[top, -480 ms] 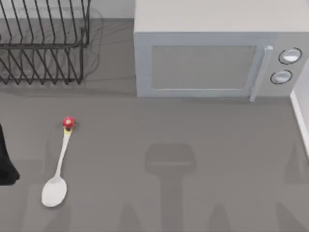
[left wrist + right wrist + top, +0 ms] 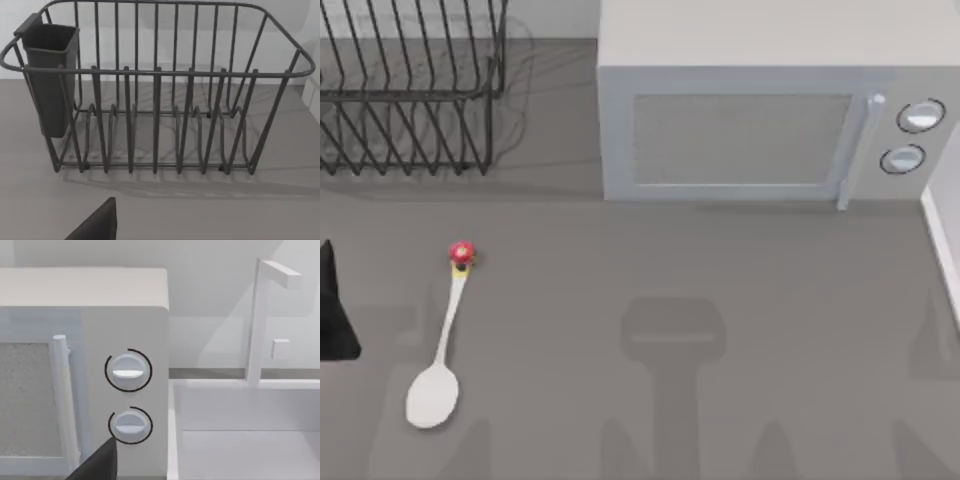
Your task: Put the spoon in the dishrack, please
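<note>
The spoon (image 2: pixel 443 340) is seen lying flat on the grey bench (image 2: pixel 740 300) near the top view's front left. Its oval white bowl (image 2: pixel 432 396) is turned toward the near edge, and the thin handle runs away from it, tilted slightly rightward, to the small red-and-yellow knob (image 2: pixel 462 254). Nothing is touching the spoon.

Just to the left of the spoon, at the picture's left edge, a dark part of the left arm (image 2: pixel 334 315) is seen, apart from the spoon. A dark wedge of the left hand (image 2: pixel 97 222) is caught in the left wrist view in front of the dishrack; whether its fingers are wide or narrow cannot be told. A like dark wedge of the right hand (image 2: pixel 97 462) is shown in the right wrist view before the microwave's knobs, and its spread cannot be told either.

Farther back, at the bench's rear left, the black wire dishrack (image 2: pixel 410 95) is found, well apart from the spoon. In the left wrist view its upright bars and slanted tines (image 2: pixel 160 125) are seen holding nothing, and a dark cutlery cup (image 2: pixel 50 75) is hung at one end.

To the right of the rack, the grey microwave (image 2: pixel 760 110) is set at the back with its door shut, its bar handle (image 2: pixel 855 150) and two round knobs (image 2: pixel 918 116) at its right side. Beyond the microwave's right side, a white sink (image 2: pixel 240 440) with a tap (image 2: pixel 262 315) is seen.
</note>
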Robot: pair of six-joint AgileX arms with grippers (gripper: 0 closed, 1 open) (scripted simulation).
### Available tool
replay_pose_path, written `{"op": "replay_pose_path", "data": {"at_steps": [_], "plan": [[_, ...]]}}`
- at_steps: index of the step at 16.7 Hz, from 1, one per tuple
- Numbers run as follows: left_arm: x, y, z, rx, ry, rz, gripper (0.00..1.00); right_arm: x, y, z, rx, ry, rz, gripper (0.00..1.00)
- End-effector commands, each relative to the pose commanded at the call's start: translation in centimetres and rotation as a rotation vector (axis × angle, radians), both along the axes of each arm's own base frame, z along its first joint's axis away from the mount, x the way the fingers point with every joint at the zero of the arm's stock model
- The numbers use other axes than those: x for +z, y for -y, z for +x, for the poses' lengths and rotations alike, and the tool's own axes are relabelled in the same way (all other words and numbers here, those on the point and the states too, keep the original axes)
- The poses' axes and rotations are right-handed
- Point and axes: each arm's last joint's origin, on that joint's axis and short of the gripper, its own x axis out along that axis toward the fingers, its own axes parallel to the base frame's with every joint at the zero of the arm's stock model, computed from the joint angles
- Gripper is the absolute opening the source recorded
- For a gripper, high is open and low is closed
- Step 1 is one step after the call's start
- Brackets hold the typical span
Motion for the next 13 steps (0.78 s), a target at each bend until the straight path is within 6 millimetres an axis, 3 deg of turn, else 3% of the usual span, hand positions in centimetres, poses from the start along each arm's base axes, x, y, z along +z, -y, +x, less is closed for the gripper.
{"op": "replay_pose_path", "data": {"at_steps": [3, 6, 9, 13], "plan": [[2.6, 0.5, 1.9, -0.024, -0.208, -0.015, 1.00, 0.0, 0.0, 0.0, 0.000, 0.000, 0.000, 1.00], [4.3, 1.3, 5.5, -0.041, -0.478, -0.016, 1.00, 0.0, 0.0, 0.0, 0.000, 0.000, 0.000, 1.00], [4.5, 2.5, 10.0, -0.051, -0.758, -0.001, 1.00, 0.0, 0.0, 0.0, 0.000, 0.000, 0.000, 1.00], [3.3, 4.7, 15.7, -0.052, -1.067, 0.032, 1.00, 0.0, 0.0, 0.0, 0.000, 0.000, 0.000, 1.00]]}}
